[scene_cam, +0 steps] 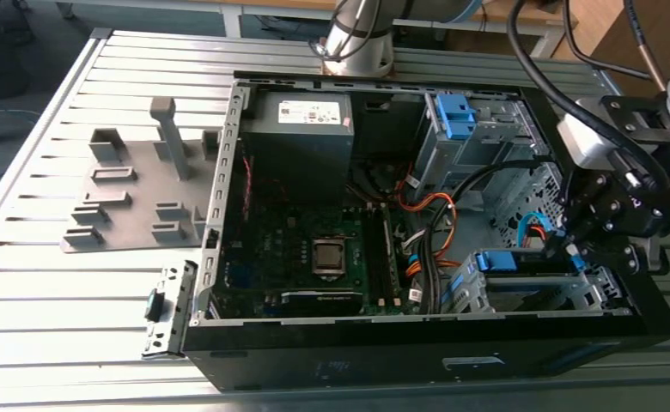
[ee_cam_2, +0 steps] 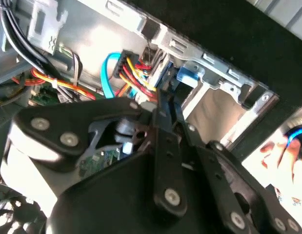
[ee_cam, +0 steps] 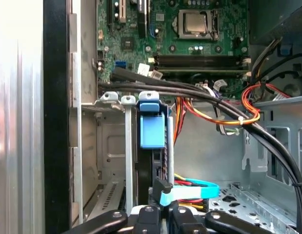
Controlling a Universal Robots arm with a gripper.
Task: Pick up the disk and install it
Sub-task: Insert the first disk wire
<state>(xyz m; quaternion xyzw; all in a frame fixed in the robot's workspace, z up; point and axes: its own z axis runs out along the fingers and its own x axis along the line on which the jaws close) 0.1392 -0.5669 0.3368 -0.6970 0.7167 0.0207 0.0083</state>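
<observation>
I am holding my black gripper [scene_cam: 572, 249] over the silver metal drive cage [scene_cam: 593, 287] in the corner of the open black computer case [scene_cam: 427, 365]. The flat grey disk with its blue plastic frame [ee_cam: 153, 131] is sitting on edge inside that cage. My fingers [ee_cam_2: 160, 126] are drawn nearly together at the frame's end; I cannot tell whether they are pinching it.

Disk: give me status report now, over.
Here pincer hangs at drive bay, beside disk. That disk stands on edge in bay. One light-blue cable crosses near pincer.
</observation>
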